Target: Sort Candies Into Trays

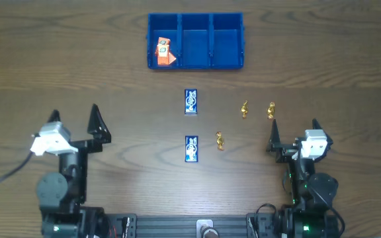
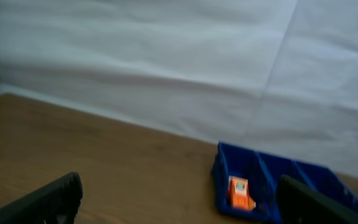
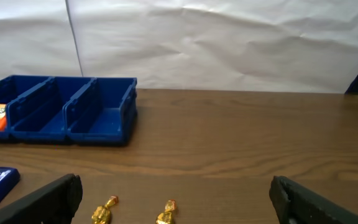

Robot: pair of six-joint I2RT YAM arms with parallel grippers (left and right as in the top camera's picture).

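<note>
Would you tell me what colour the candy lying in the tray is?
The candy is orange; see the top view.

gold candies (image 1: 220, 140) three, blue bars (image 1: 191, 149) two — tray (image 1: 197, 66) one, orange candy (image 1: 163, 49) count unclear

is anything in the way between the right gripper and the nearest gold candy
Nothing visible does. The right gripper stands open close to the nearest gold candy, with only bare table between them.
</note>
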